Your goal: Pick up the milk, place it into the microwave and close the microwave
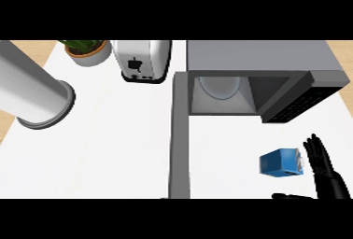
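The milk (280, 163) is a small blue carton lying on the white counter at the lower right, in front of the microwave. My right hand (325, 172) stands just to its right with straight fingers pointing up; its thumb shows near the lower edge, below the carton. The hand is open and not touching the milk. The grey microwave (265, 56) sits at the upper right with its cavity showing a white turntable (222, 87). Its door (179, 135) hangs open to the left, running down toward me. A large white cylinder crosses the upper left; its round end has a grey rim.
A white toaster (143, 61) stands left of the microwave at the back. A potted plant (88, 49) sits further left. The open door splits the counter (110, 149) into a left and a right part.
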`<act>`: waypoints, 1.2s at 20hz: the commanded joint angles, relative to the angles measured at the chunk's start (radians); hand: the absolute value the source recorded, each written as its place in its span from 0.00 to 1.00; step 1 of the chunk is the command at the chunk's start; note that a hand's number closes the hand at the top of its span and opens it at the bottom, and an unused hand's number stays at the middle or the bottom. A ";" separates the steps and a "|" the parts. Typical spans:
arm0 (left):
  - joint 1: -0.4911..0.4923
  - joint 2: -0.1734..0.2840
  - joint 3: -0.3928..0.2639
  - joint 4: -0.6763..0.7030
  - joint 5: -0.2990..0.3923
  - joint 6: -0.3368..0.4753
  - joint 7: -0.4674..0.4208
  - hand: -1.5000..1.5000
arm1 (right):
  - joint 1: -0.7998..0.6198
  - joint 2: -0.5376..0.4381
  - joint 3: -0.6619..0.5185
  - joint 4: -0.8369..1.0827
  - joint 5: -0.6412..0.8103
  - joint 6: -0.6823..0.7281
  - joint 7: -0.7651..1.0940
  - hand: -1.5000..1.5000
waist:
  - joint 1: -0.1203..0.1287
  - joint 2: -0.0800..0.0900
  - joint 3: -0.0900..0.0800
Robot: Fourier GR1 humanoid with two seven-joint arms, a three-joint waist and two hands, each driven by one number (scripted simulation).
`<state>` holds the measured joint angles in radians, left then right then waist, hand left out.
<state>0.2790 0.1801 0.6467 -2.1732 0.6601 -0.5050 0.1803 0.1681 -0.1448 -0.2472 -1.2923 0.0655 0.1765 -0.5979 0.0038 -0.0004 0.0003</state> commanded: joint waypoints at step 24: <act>-0.022 0.037 0.094 -0.018 0.113 -0.001 0.104 0.00 | -0.354 0.006 0.004 0.611 0.108 -0.150 -0.470 1.00 | 0.003 -0.001 0.000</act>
<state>0.2628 0.1747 0.7117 -2.1736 0.7081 -0.5427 0.2342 -0.1700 -0.1908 -0.2580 -0.6570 0.1754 0.0682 -1.0206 0.0072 -0.0013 -0.0019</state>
